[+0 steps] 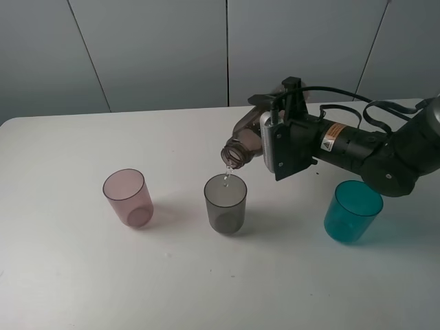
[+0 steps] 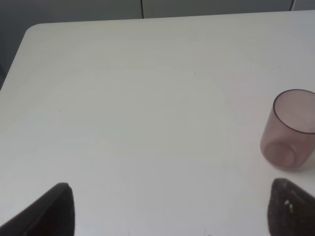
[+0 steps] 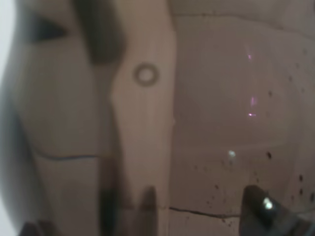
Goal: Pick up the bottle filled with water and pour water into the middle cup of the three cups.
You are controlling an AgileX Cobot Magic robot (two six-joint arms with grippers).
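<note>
**Smoky-brown translucent plastic bottle (image 3: 206,123): tipped over the middle cup, pour in hand**

1. Bottle (image 1: 242,146). It fills the right wrist view edge to edge. From the high camera it is tilted steeply, its capless threaded neck angled down, with the mouth just above the far rim of the middle cup and to its right.
2. Middle cup (image 1: 225,203): smoky-grey translucent plastic tumbler, upright on the white desk (image 1: 69,275). A thin glinting thread of water (image 1: 226,173) appears to run from the bottle's mouth into it. The fill level cannot be read.
3. Pink translucent plastic tumbler (image 1: 128,198): upright, well to the left of the middle cup.
4. Teal translucent plastic tumbler (image 1: 353,211): upright, well to the right of the middle cup, under the right arm.
5. Right pincer (image 1: 269,146): clamped across the bottle's body, up and to the right of the middle cup.
6. Left pincer (image 2: 172,211): fingers spread wide with nothing between them, over bare desk on the far side of the pink tumbler from the middle cup.

Step, as judged: pouring, with grasp and carry done. Next move calls for holding the mouth over the middle cup's opening and tilting gently so the stream does not overshoot the rim, then righting the bottle once enough is in.
</note>
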